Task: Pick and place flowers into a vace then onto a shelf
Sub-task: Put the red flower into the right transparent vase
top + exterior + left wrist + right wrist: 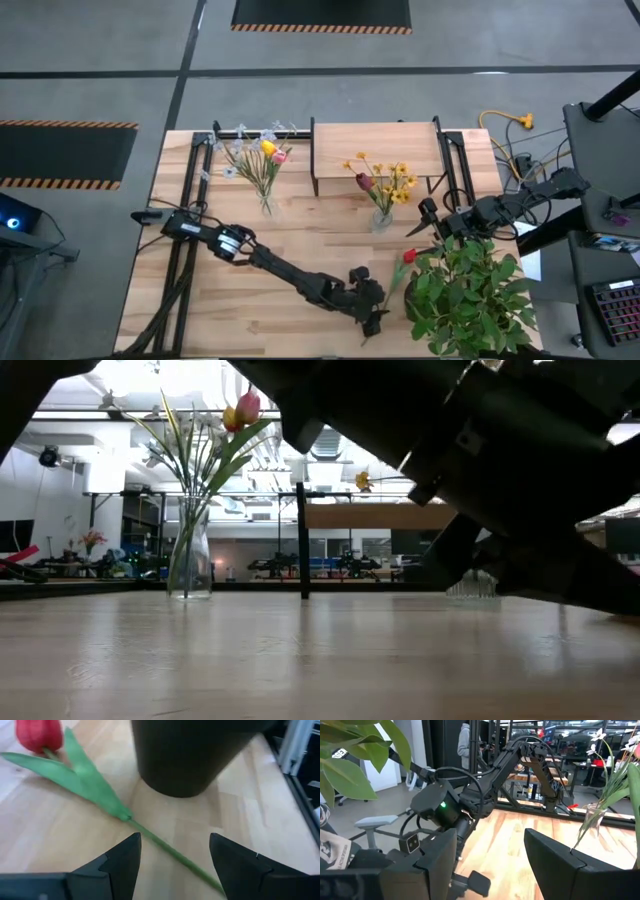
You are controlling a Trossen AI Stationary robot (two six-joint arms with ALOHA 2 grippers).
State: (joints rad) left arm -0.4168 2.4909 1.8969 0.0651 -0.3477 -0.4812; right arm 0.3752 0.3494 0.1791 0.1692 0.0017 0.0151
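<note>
Flowers are the job, and the one in hand is a single red tulip (39, 735) lying flat on the table (300, 240), its thin green stem (170, 851) running between the wide-spread fingers of the left claw (174, 862), which hovers low over it without touching. From that claw the red head lies ahead and off to one side, a broad leaf (75, 775) fanning out from the stem partway along, and the dark round pot (195, 755) of the leafy plant (470, 295) stands just beyond the stem, close enough to crowd the approach.

My judgement: the tulip is very light, and the stem is slender and likely to bend or roll under the fingers, so a gentle, centred pinch suits it. The bare stem below the leaf joint is the place to take hold; the head and leaf look soft and easily crushed, and a grip near the head would leave the long stem swinging.

Farther out, two glass vases already hold bunches, one (265, 205) off beside the shelf (375, 150), the other (381, 215) just in front of it. The right claw (432, 225) waits near that second vase with its fingers apart
</note>
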